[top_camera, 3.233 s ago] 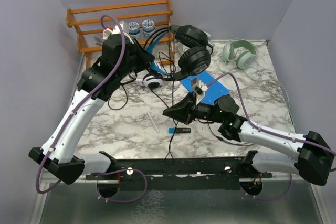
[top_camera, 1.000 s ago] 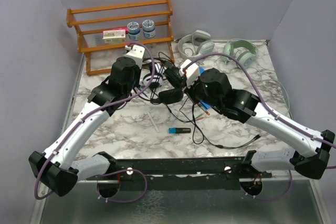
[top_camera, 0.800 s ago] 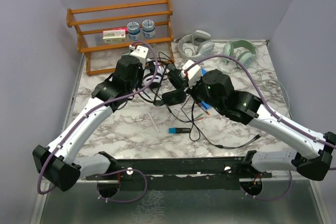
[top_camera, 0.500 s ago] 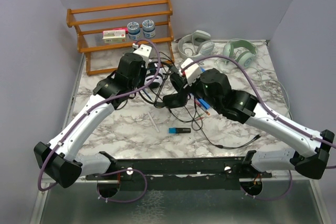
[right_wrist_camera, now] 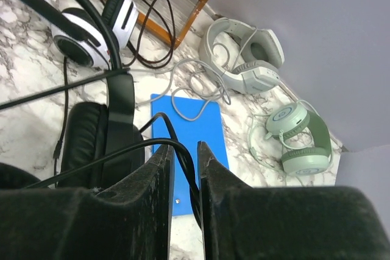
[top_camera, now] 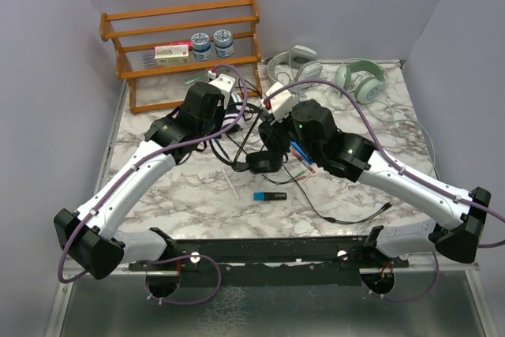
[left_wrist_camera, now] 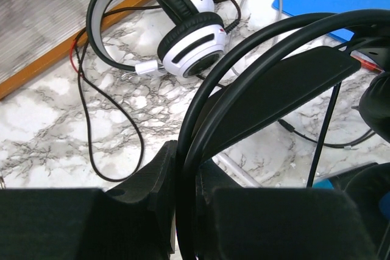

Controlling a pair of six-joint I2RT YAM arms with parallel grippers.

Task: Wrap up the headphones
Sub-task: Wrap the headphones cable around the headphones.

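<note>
Marble table [top_camera: 170, 187]: bears all items below. Wooden rack [top_camera: 180, 45], far left: its shelf holds a small red-and-white box [top_camera: 172, 54] and two lidded jars [top_camera: 203, 43]; I see nothing else in it for certain. Black headphones [left_wrist_camera: 262, 80], the pair in hand: held over the table's middle between my two arms, one ear cup [top_camera: 262, 162] hanging low. I judge them light, with a stiff, springy band, soft cushions, and a limp cable that tangles readily; the band is the sound place to hold, the cable best taken close to the cup. My left gripper [left_wrist_camera: 189, 175] is clamped on that band. White-and-black pair [left_wrist_camera: 183, 35]: lying near the rack's foot, cable loose around it. Pale grey-white pair [top_camera: 293, 65] and green pair [top_camera: 360, 80]: side by side at the far edge. Thin black cable [right_wrist_camera: 131, 153]: runs into the narrow gap of my right gripper [right_wrist_camera: 184, 150]; whether it is pinched I cannot tell.
</note>
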